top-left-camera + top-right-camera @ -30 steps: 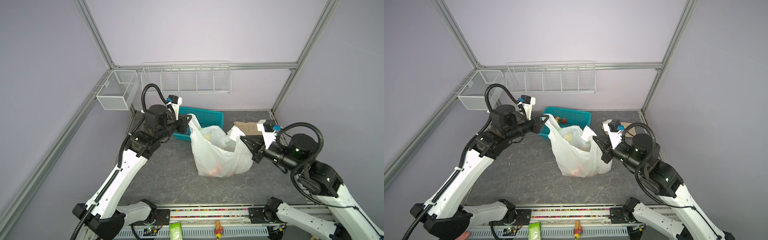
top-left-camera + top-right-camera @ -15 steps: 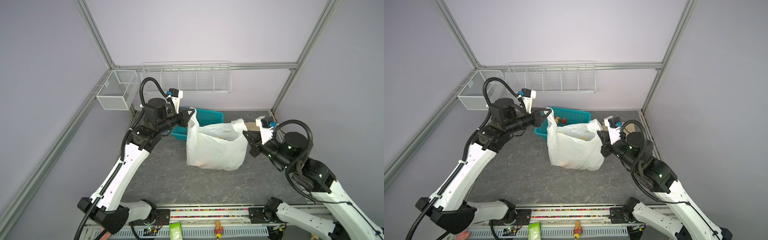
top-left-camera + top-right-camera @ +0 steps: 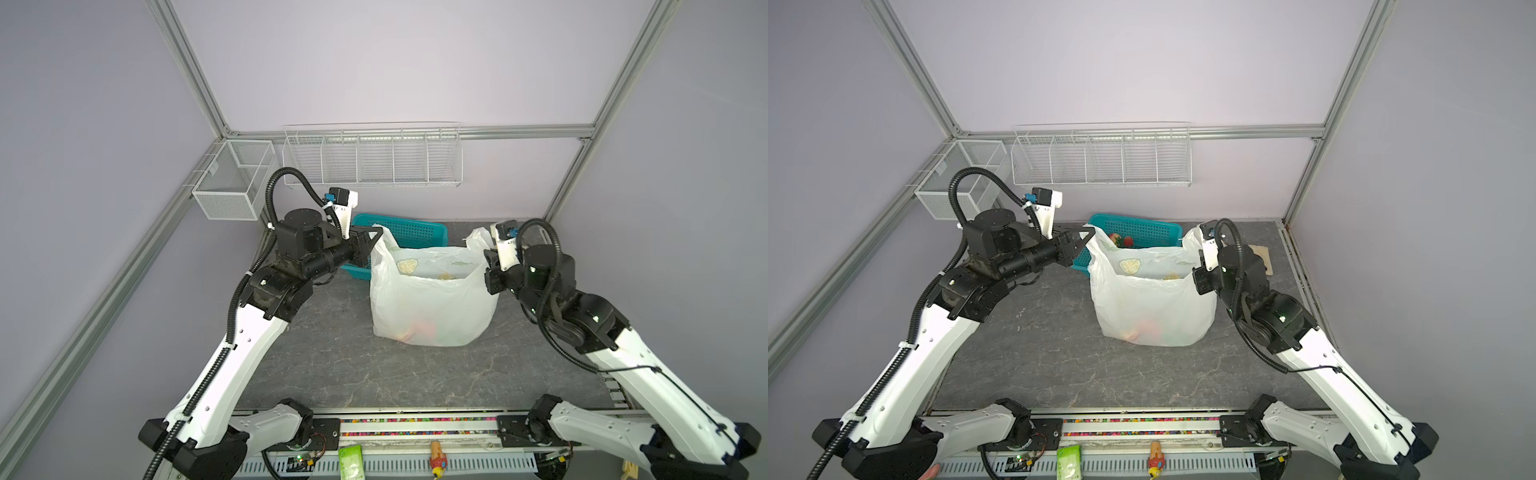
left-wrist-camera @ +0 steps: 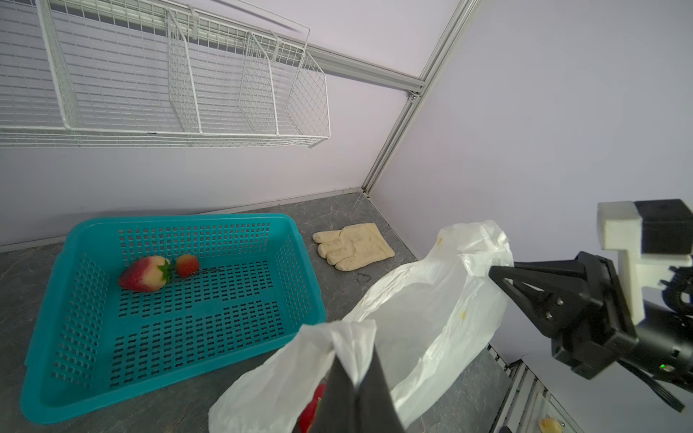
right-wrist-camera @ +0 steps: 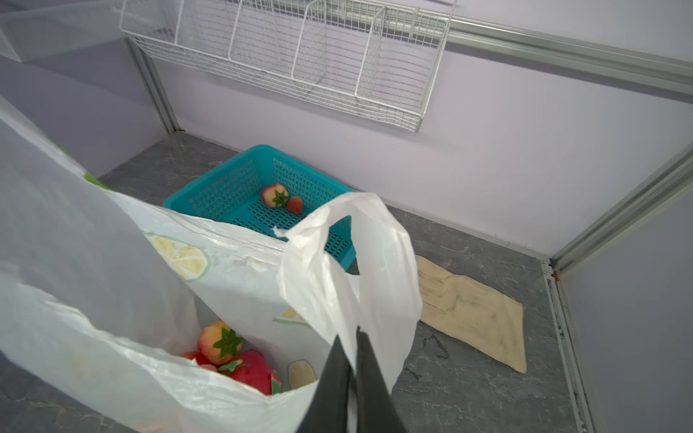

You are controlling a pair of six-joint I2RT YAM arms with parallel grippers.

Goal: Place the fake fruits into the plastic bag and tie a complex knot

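Nearest the camera head, an aluminium rail [image 3: 415, 432] carries both arm bases at the front edge of the dark grey, stone-patterned tabletop [image 3: 353, 365]. Mid-table stands the thin white plastic bag printed with lemon slices [image 3: 432, 303]. The left gripper [image 3: 377, 236] is clamped tight on one handle loop. The right gripper [image 5: 349, 345] pinches the other, its jaws almost together with film between them. A second ago the grippers held the bag about as far apart. Its upper edge runs taut and its mouth is stretched long between them. Several glossy red and peach fake fruits [image 5: 240, 360] lie at its bottom. This probably readies the handles for knotting, yet two strawberries [image 4: 150, 273] remain in the teal lattice plastic basket [image 4: 75, 318] just behind the bag, so loading looks unfinished. A beige glove [image 4: 352, 247] lies flat near the basket. White wire shelves [image 3: 374, 158] and a mesh bin [image 3: 232, 187] hang on the lilac walls.
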